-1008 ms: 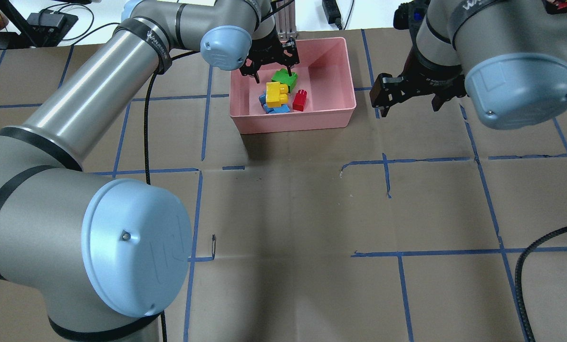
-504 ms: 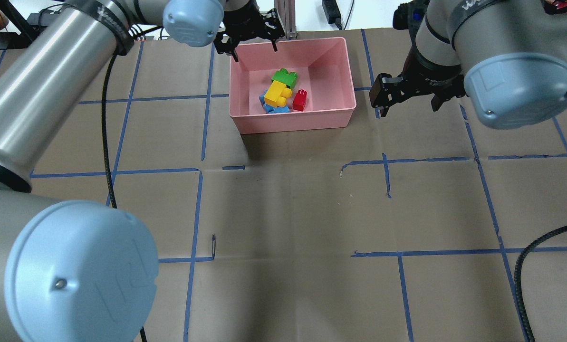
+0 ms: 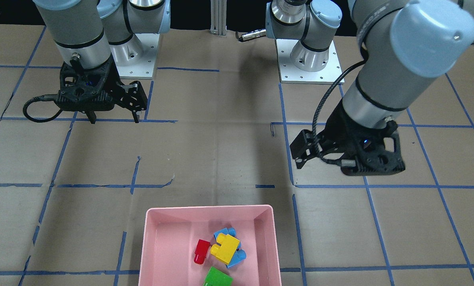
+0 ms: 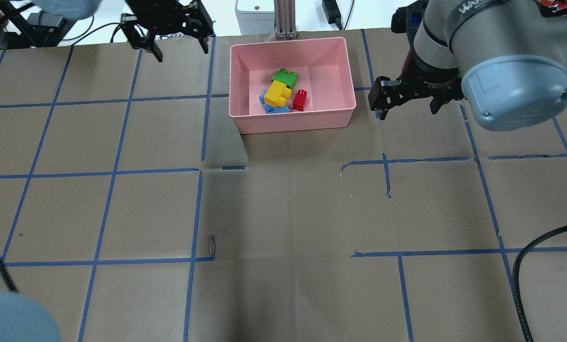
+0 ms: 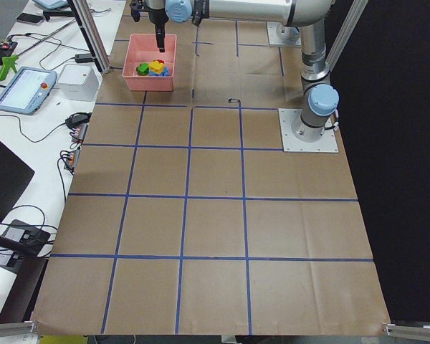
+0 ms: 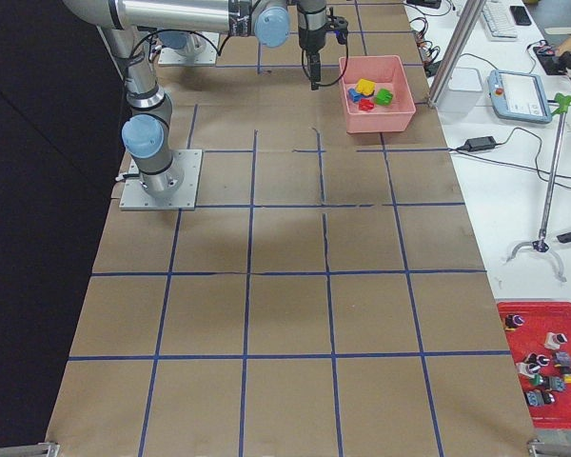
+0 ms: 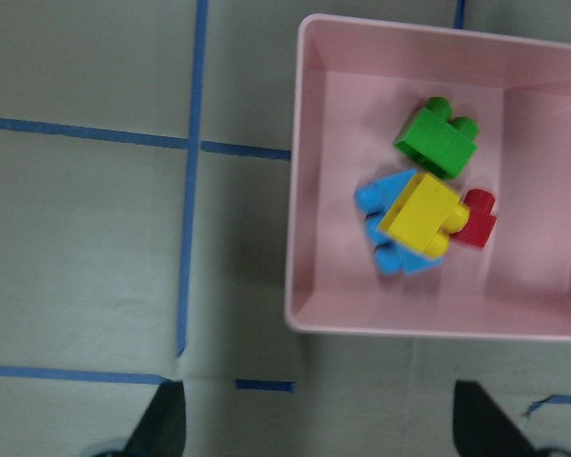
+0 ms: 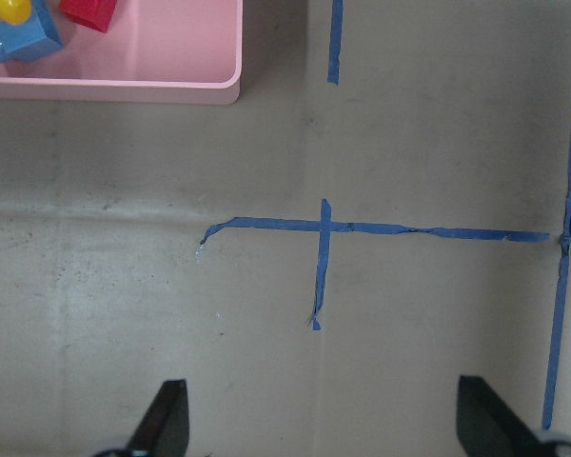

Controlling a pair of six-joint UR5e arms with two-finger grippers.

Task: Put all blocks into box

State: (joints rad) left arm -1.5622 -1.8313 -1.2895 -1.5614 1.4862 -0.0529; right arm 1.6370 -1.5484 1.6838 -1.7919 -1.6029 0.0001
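Observation:
The pink box point(image 4: 333, 45) stands at the table's far middle. In it lie the green block point(image 4: 284, 77), the yellow block point(image 4: 277, 93) on top of the light-blue block point(image 4: 274, 109), and the red block point(image 4: 300, 99). My left gripper point(image 4: 181, 50) is open and empty, above the table to the left of the box. Its wrist view looks down on the box point(image 7: 305, 314) with all the blocks inside, the yellow one point(image 7: 419, 214) in the middle. My right gripper point(image 4: 407, 108) is open and empty, just right of the box. Its wrist view shows the box's corner point(image 8: 171, 90).
An aluminium post point(image 4: 284, 19) and a grey device point(image 4: 254, 7) stand just behind the box. Cables lie beyond the table's far edge. Blue tape lines point(image 4: 197, 171) grid the brown table cover. A red tray point(image 6: 542, 376) of small parts sits off the table.
My left gripper has risen out of the box and moved left, away from it, open and empty. The yellow block tipped slightly. My right arm has not moved.

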